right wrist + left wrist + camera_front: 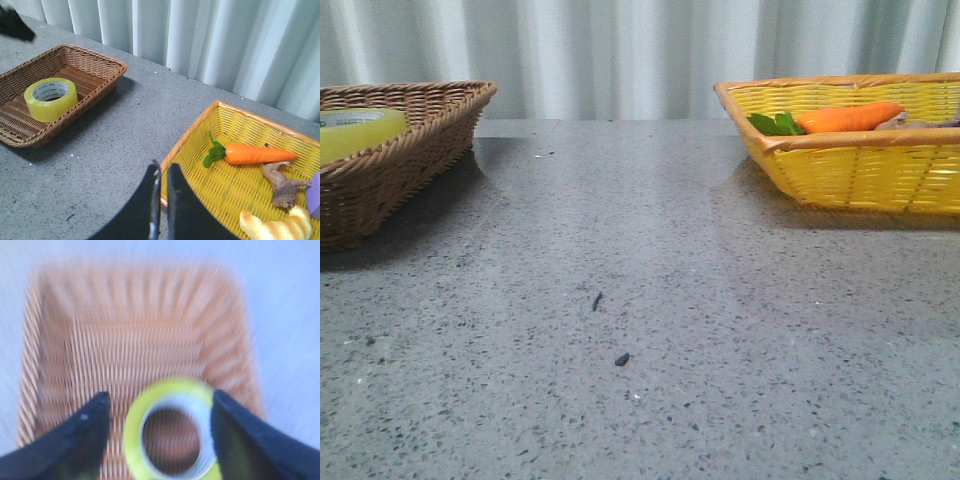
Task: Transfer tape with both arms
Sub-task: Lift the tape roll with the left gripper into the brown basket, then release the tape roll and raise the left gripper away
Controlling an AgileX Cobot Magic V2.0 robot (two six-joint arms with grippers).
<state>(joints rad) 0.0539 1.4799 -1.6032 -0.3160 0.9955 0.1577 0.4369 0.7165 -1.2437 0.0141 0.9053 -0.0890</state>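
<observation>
The yellow tape roll (pixel 50 99) lies flat in the brown wicker basket (pixel 95 65) at the table's left; the front view shows its top (pixel 355 132) over the basket rim. In the blurred left wrist view, my left gripper (pixel 157 402) is open and hangs over the basket. The tape (pixel 134 432) lies between its black fingers (pixel 92 422); I cannot tell whether they touch it. My right gripper (pixel 161 172) is shut and empty, above the near left rim of the yellow basket (pixel 190 135). No gripper shows in the front view.
The yellow basket (pixel 840 165) at the right holds an orange carrot (pixel 850 117) with green leaves, a brown figure (pixel 282 185), a bread piece (pixel 275 227) and a purple thing. Grey speckled table (pixel 640 300) lies between the baskets. A pale curtain hangs behind.
</observation>
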